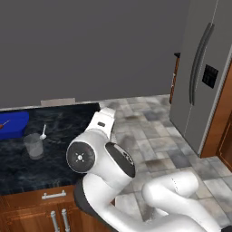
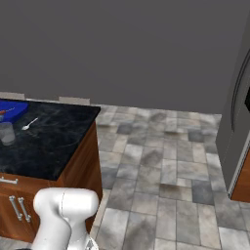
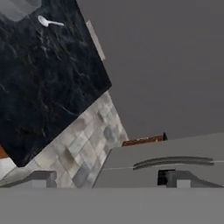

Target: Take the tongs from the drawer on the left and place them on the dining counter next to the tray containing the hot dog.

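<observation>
You are looking at the corner end of the long dining counter with the black white-veined marble top (image 1: 59,136) and reddish-brown wooden base. At its far left edge sits the bright blue rectangular tray (image 1: 13,124), cut off by the frame, with a bit of the small orange-brown hot dog (image 1: 3,123) showing in it. Near the tray stands a clear glass tumbler (image 1: 34,146), and a small white spoon (image 1: 43,132) lies just beside the glass. Below the marble top you see the shallow reddish-brown drawer with its short horizontal silver bar handle (image 1: 53,195), closed, above cabinet doors with vertical handles. The two-finger gripper (image 3: 109,178) holds its jaws spread wide with nothing between them, hanging over the counter's corner and the grey stone floor tiles (image 2: 161,166). A grey two-door refrigerator (image 1: 201,72) stands to the right.
</observation>
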You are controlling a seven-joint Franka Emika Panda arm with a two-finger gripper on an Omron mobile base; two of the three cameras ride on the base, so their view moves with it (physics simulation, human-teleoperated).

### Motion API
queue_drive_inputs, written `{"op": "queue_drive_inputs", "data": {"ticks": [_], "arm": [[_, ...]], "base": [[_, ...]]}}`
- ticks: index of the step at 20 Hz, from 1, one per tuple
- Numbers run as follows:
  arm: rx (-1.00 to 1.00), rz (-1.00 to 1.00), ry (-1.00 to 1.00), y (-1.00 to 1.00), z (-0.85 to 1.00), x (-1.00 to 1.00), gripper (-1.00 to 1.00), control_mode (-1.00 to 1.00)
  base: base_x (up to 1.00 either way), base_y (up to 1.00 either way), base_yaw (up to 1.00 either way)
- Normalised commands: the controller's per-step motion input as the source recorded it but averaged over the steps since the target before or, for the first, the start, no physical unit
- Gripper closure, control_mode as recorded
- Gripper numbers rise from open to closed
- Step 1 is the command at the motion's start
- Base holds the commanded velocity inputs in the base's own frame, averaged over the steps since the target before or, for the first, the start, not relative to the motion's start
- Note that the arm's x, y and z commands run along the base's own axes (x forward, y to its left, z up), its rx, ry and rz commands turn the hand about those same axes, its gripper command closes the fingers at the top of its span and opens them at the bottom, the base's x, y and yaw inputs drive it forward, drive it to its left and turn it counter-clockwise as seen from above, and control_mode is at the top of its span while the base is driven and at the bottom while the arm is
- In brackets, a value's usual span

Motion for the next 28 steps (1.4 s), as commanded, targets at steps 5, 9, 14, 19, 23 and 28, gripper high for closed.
{"op": "queue_drive_inputs", "data": {"ticks": [5,9,14,19,23,28], "arm": [[-0.23,0.23,0.01,0.47,-0.58,-0.15,-1.0,-1.0],[-0.17,0.24,0.0,0.47,-0.76,-0.18,-1.0,-1.0],[-0.18,0.22,0.0,0.49,-0.7,-0.14,-1.0,-1.0],[-0.1,0.19,0.0,0.56,-0.68,-0.11,-1.0,-1.0],[-0.03,0.15,0.0,0.45,-0.49,0.0,-1.0,-1.0],[0.0,0.1,0.0,0.37,-0.31,0.0,-1.0,-1.0]], "base": [[0.0,0.0,0.0],[0.0,0.0,0.0],[0.0,0.0,0.0],[0.0,0.0,0.0],[0.0,0.0,0.0],[0.0,0.0,0.0]]}}
